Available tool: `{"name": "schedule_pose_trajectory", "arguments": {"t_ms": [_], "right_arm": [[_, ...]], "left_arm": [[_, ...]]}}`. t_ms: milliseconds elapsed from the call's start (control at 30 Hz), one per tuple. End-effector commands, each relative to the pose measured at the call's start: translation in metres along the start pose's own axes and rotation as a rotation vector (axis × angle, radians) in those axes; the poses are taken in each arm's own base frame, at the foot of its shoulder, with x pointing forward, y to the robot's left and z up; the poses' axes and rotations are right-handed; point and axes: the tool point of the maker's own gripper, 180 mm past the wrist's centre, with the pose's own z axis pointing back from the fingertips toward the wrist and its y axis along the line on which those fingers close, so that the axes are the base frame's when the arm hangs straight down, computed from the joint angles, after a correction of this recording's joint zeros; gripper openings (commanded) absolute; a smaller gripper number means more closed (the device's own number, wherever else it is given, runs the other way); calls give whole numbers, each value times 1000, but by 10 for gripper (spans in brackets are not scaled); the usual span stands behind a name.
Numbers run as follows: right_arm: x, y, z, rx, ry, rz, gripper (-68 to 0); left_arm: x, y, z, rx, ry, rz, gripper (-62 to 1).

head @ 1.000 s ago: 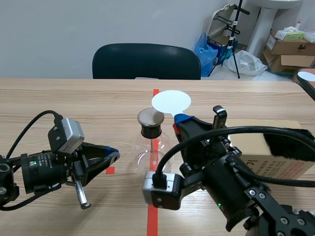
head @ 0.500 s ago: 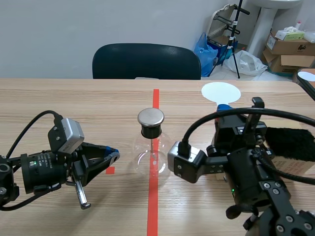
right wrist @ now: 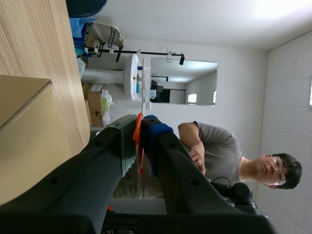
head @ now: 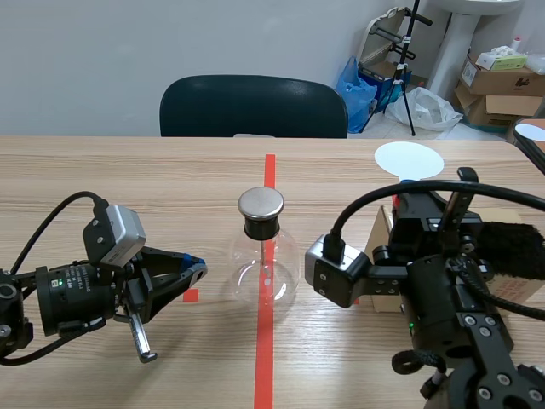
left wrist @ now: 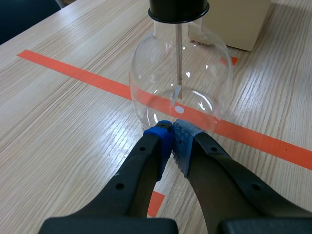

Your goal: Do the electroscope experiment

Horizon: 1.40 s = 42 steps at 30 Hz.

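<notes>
The electroscope, a round glass flask (head: 263, 266) with a metal cap (head: 261, 203) and a thin rod inside, stands on the red tape line at mid-table. My left gripper (head: 192, 271) rests on the table just left of it, shut on nothing. In the left wrist view its fingertips (left wrist: 171, 134) meet right before the flask (left wrist: 180, 78). My right gripper (head: 410, 194) is raised to the right of the flask and shut on the orange handle (right wrist: 139, 141) of a white disc paddle (head: 410, 159). That paddle (right wrist: 145, 85) appears edge-on in the right wrist view.
A cardboard box (head: 382, 256) lies under the right arm, with a black fuzzy cloth (head: 511, 240) on it. A dark chair (head: 253, 106) stands behind the table. The box (left wrist: 243, 22) sits to the right of the flask. A person (right wrist: 219, 146) shows in the right wrist view.
The right arm has swung to the right, carrying the white disc from just above the flask's cap to over the box. The left arm has kept still.
</notes>
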Motion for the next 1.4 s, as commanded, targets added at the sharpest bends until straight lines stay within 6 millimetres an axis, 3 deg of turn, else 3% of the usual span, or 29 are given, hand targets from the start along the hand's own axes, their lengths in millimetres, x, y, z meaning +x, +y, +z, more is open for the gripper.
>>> {"name": "schedule_pose_trajectory", "arguments": {"t_ms": [0,333,767,1100,1367], "right_arm": [[-2,-6,-3,-25,-9,9,-667],[38,-6,1,-24,-233,12,-667],[90,-5,23,-22,-546,16,-667],[107,-4,35,-21,-663,17,-667],[108,-4,35,-21,-669,17,-667]], "left_arm": [[9,3,-2,8,-33,-4,-579],[9,3,-2,8,-33,-4,-579],[9,2,-2,6,-31,-7,-579],[9,2,-2,6,-31,-7,-579],[9,2,-2,6,-31,-7,-579]]}}
